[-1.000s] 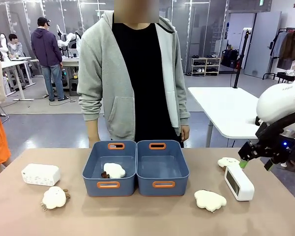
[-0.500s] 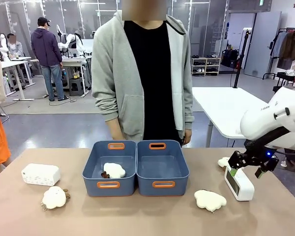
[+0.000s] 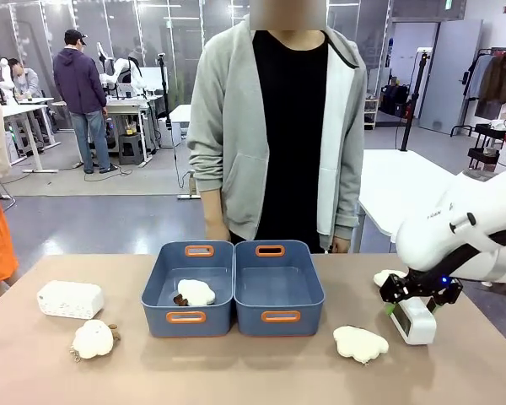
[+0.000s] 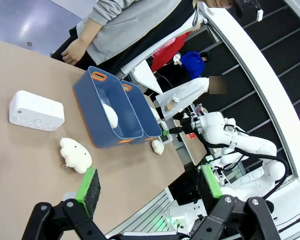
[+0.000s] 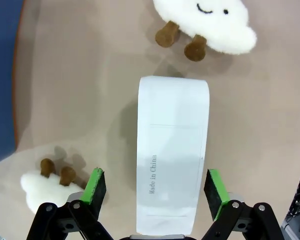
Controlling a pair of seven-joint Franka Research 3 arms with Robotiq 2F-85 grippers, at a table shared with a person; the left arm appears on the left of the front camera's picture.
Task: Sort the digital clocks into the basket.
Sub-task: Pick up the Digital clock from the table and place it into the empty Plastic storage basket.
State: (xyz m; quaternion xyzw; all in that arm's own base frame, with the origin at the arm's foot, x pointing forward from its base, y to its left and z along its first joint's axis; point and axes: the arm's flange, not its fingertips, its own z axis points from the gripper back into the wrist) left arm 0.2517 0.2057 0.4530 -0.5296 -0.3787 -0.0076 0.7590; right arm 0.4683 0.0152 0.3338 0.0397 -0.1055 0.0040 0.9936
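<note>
Clocks lie at opposite ends of the brown bench (image 3: 253, 371), both white, rounded rectangular plastic blocks. The left-end clock (image 3: 69, 299) rests flat near a fluffy cream plush toy (image 3: 94, 339). The right-end clock (image 3: 415, 321) sits between two more plush toys, one behind it (image 3: 388, 277) and one in front (image 3: 360, 342). In the right wrist view its upward face (image 5: 172, 155) is plain white with small "Made in China" print.

The right hand (image 3: 413, 299) is low over this clock, spread wide. Its green pads (image 5: 96, 186) straddle the block with bare bench showing on both sides, so it touches and grasps nothing.

The left hand (image 4: 150, 182) hangs above the bench with its fingers apart and nothing between them.

Mid-bench, two blue rectangular plastic bins with orange handle slots stand side by side. The left bin (image 3: 156, 291) holds a plush toy (image 3: 196, 292), and the right bin (image 3: 314, 291) stands beside it.
</note>
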